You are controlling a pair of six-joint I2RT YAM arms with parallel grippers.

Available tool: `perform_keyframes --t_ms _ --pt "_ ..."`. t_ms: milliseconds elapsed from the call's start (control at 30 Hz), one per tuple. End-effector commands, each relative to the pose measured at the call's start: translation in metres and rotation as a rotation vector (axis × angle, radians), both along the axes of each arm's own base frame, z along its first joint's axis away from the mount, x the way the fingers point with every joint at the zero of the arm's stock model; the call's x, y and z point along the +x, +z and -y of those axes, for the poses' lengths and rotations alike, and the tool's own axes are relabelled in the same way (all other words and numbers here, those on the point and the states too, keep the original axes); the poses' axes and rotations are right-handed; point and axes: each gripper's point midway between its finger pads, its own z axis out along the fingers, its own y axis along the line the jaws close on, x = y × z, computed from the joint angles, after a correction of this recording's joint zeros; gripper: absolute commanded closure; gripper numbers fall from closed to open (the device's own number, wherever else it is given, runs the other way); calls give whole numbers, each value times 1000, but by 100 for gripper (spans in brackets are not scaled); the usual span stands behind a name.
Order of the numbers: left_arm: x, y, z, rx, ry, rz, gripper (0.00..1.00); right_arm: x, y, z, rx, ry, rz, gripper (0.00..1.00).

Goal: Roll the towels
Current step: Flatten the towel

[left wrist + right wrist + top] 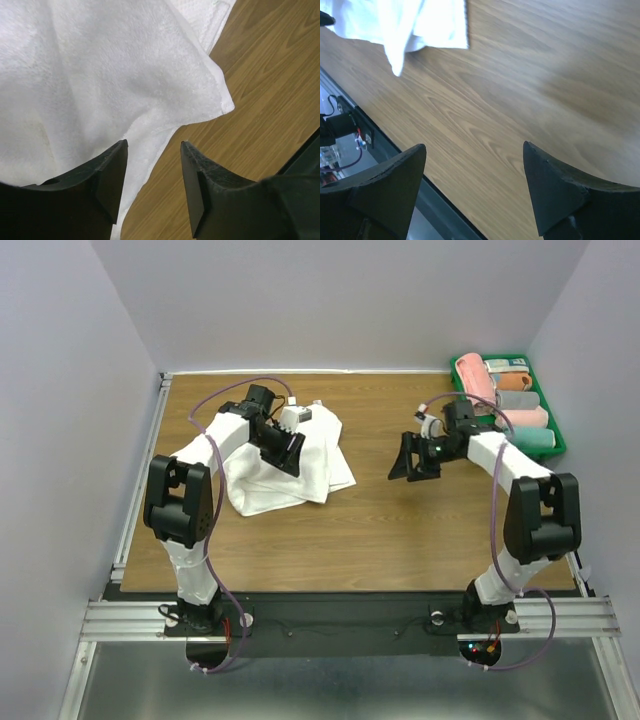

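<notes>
item: large white terry towel (300, 475), crumpled, far-left part of the wooden bench (400, 530). soft, light, limp; probably best taken at its free corner (222, 102). left gripper (152, 147) half-spread above it, empty. right gripper (475, 150) wide, empty, mid-bench.

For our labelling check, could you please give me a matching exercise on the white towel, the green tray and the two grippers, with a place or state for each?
1 white towel
2 green tray
3 left gripper
4 right gripper

a far right corner of the table
b open above bare table
c crumpled, on the left half
d open over the towel

Pairs: 1-c, 2-a, 3-d, 4-b
</notes>
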Motion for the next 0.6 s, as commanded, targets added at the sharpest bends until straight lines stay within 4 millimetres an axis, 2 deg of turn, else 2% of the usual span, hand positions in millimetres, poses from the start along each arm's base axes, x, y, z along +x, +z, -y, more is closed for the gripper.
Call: perform_keyframes --t_ms 0,33,67,167,200,233,267,333,367,433,500,567 --pt "-9 9 5 -32 -24 4 39 31 0 -42 8 37 61 19" --pt "-10 12 8 -43 -31 7 38 39 2 -49 2 44 81 20" --pt "-11 15 11 -55 -41 12 37 38 -11 -59 -19 59 55 21" --pt "-14 20 26 -69 -74 47 36 51 -17 -80 -14 70 75 25" --pt "-18 20 30 -66 -76 55 34 55 -28 -84 -12 55 43 28" --pt "-18 20 35 -62 -78 71 20 60 -32 -87 -12 49 46 28" --pt "-20 20 44 -56 -88 97 17 67 -29 -93 -7 48 53 32" --pt "-20 20 50 -59 -87 112 17 72 -42 -99 -11 49 29 34" --pt "-16 19 52 -56 -76 135 17 75 -41 -103 -11 51 35 35" --pt "-14 17 57 -63 -50 134 17 79 -51 -107 -37 35 26 43" --pt "-8 14 58 -62 -28 149 17 77 -58 -114 -72 40 32 49" --pt "-6 12 63 -61 -21 156 17 69 -70 -122 -101 53 15 50"
